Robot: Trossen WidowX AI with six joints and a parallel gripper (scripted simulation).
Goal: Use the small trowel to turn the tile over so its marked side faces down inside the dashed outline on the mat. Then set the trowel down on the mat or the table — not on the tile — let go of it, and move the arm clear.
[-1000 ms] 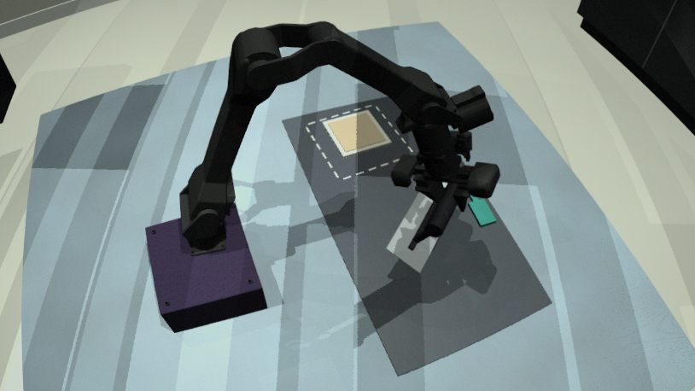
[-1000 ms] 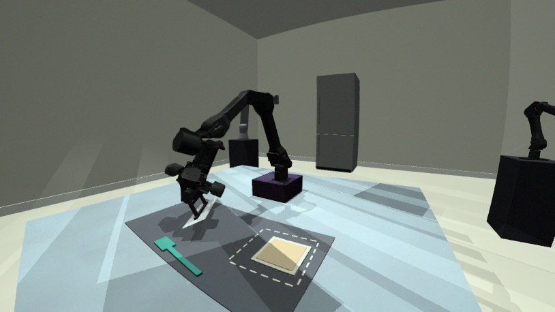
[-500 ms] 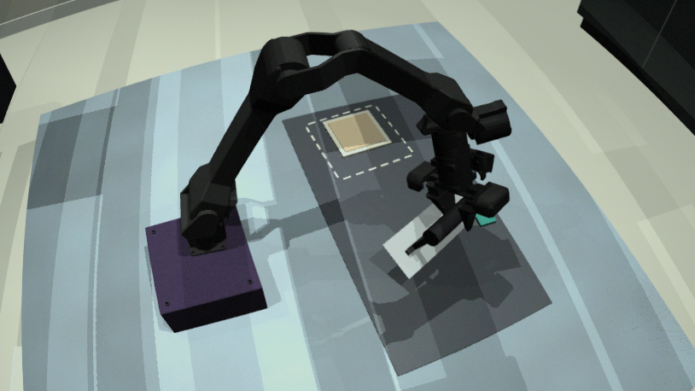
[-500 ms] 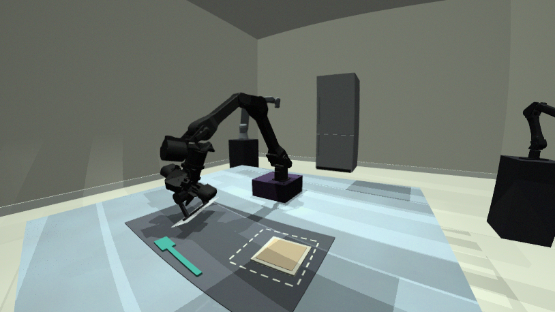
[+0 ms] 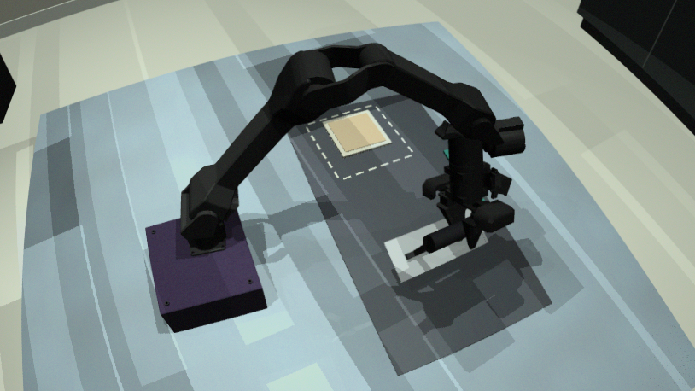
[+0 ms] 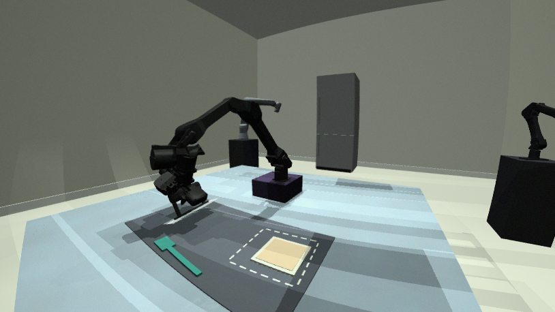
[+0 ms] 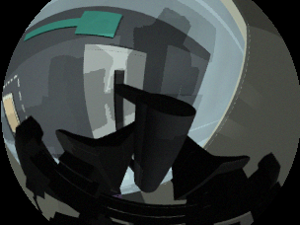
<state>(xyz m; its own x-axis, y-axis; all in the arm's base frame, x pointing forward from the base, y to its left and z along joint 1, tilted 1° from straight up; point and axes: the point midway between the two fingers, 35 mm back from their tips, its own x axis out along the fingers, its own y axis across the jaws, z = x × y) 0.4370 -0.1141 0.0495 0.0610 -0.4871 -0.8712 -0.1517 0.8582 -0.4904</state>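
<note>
My gripper (image 5: 458,227) (image 7: 156,124) is shut on the trowel's thick black handle. The trowel's pale grey rectangular blade (image 5: 395,253) (image 6: 169,222) (image 7: 99,64) is below the handle, clearly tilted, above the mat (image 5: 398,340) (image 6: 209,248). The square tile (image 5: 357,131) (image 6: 283,254) (image 7: 11,111) lies flat inside the dashed outline (image 5: 346,178), with a tan face and cream border up. The trowel is well away from the tile. The face beneath the tile is hidden. The arm covers part of the blade in the top and exterior views.
A teal paddle-shaped piece (image 6: 186,261) (image 7: 99,24) lies on the mat near its edge, mostly hidden behind the arm in the top view. The arm stands on a purple base block (image 5: 208,287) (image 6: 267,190). A grey cabinet (image 6: 335,120) and other arms on pedestals stand beyond the table.
</note>
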